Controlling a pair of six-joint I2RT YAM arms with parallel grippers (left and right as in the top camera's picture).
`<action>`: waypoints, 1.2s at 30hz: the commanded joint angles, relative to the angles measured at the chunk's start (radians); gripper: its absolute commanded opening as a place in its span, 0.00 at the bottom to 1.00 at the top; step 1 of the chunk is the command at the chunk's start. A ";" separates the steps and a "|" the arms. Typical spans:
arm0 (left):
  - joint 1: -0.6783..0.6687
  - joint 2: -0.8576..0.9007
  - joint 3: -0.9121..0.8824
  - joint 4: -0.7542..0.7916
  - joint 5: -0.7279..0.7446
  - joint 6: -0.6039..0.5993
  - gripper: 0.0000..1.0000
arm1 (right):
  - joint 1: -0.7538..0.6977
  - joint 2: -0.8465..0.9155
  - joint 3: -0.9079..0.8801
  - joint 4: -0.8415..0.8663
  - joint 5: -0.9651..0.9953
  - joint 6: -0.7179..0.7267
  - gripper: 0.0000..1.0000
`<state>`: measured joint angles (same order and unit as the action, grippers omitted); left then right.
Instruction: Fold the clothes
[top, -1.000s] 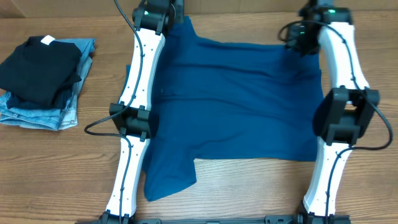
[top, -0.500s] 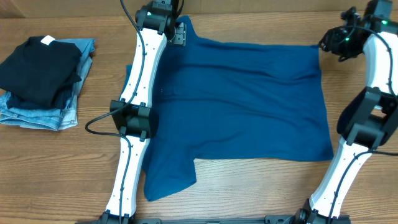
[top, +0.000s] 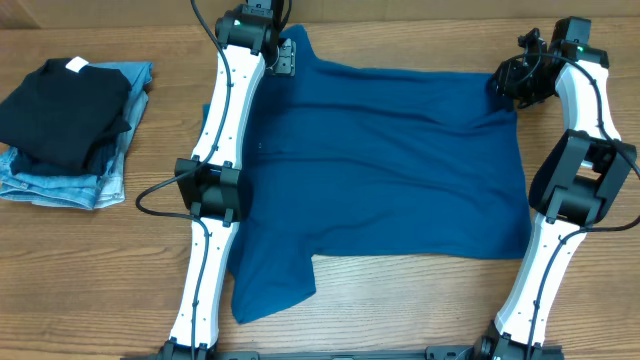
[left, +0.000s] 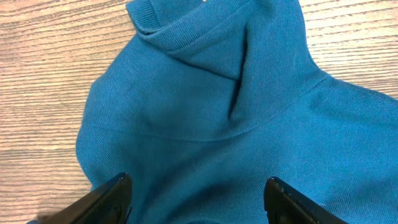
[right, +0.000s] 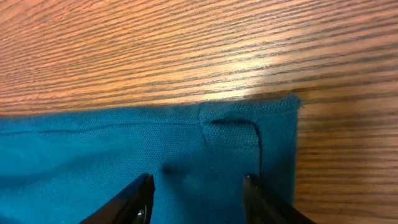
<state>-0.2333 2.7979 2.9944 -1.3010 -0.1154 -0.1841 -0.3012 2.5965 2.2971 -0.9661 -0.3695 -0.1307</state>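
The teal-blue shirt (top: 390, 165) lies spread flat across the middle of the table, a sleeve hanging toward the front left. My left gripper (top: 286, 55) is open over the shirt's far left corner; the left wrist view shows a short sleeve and creased fabric between its fingers (left: 198, 186). My right gripper (top: 512, 78) is open over the shirt's far right corner; the right wrist view shows its fingers (right: 198, 183) above the hemmed corner (right: 249, 124). Neither holds fabric.
A folded black garment with a white tag (top: 62, 108) lies on light-blue jeans (top: 70, 180) at the left of the table. Bare wooden table (top: 420, 310) runs along the front, and beyond the shirt's far edge (right: 186, 50).
My right arm swung out to the right, then came back to the shirt's far right corner. That corner now lies flatter and squarer. The left arm has come down toward the far left corner.
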 joint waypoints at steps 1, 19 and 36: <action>0.005 -0.012 -0.003 0.000 0.008 -0.010 0.71 | -0.008 0.007 0.034 -0.002 0.002 0.027 0.54; 0.005 -0.011 -0.014 -0.007 0.008 -0.011 0.73 | -0.006 0.007 0.018 0.020 0.009 0.053 0.45; 0.005 -0.011 -0.014 0.005 0.001 -0.010 0.76 | -0.009 0.007 0.016 0.126 0.036 0.056 0.54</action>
<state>-0.2333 2.7979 2.9829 -1.3010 -0.1158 -0.1841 -0.3023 2.5965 2.3020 -0.8474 -0.3511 -0.0746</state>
